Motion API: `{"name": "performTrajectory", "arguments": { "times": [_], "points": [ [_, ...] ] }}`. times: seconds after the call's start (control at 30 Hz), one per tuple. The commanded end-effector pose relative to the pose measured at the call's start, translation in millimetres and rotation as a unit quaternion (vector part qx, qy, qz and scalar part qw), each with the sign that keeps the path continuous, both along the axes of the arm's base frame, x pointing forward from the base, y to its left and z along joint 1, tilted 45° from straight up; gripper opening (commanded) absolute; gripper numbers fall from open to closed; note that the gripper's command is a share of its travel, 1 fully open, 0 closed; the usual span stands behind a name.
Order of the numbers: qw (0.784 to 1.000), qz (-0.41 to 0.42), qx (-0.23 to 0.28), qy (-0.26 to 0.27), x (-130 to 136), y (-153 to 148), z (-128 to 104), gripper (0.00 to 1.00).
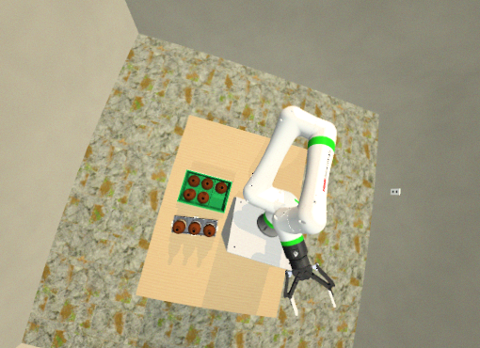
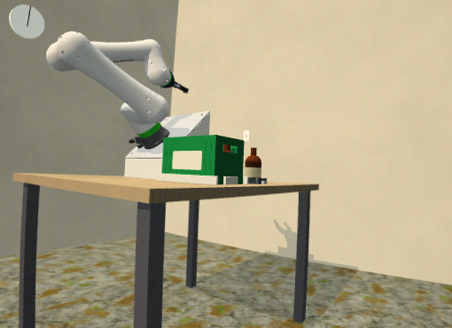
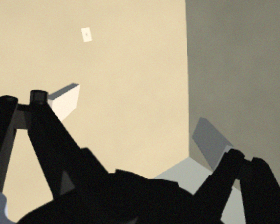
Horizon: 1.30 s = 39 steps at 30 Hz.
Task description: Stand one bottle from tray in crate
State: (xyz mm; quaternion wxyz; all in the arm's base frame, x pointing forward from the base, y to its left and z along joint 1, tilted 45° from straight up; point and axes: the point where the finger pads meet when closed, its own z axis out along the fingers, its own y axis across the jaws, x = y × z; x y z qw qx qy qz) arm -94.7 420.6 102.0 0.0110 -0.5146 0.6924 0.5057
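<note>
The green crate (image 1: 205, 191) stands on the table and holds several brown bottles; its near right cell (image 1: 216, 201) is empty. The grey tray (image 1: 194, 226) in front of it carries three upright brown bottles (image 1: 179, 227) (image 1: 194, 228) (image 1: 209, 230). In the side view the crate (image 2: 201, 159) hides most of the tray, and one bottle (image 2: 253, 166) shows beside it. My gripper (image 1: 311, 299) is open and empty. It hangs high beyond the table's right front corner, far from the tray and the crate. In the wrist view the fingers are spread wide and face only the walls.
My white base block (image 1: 254, 234) stands on the table right of the tray and crate. The wooden table (image 1: 221, 218) has dark legs (image 2: 148, 259). Patterned floor lies all around, with walls behind.
</note>
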Motion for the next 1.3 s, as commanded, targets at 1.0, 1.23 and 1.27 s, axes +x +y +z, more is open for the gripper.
{"name": "performTrajectory", "arguments": {
  "times": [1.0,1.23,1.27],
  "points": [
    [0.995,0.077,-0.059,-0.031,56.1,-55.8,2.5,1.0],
    [0.98,0.15,-0.118,-0.058,111.4,-113.1,4.0,1.0],
    [0.98,0.15,-0.118,-0.058,111.4,-113.1,4.0,1.0]
  ]
}}
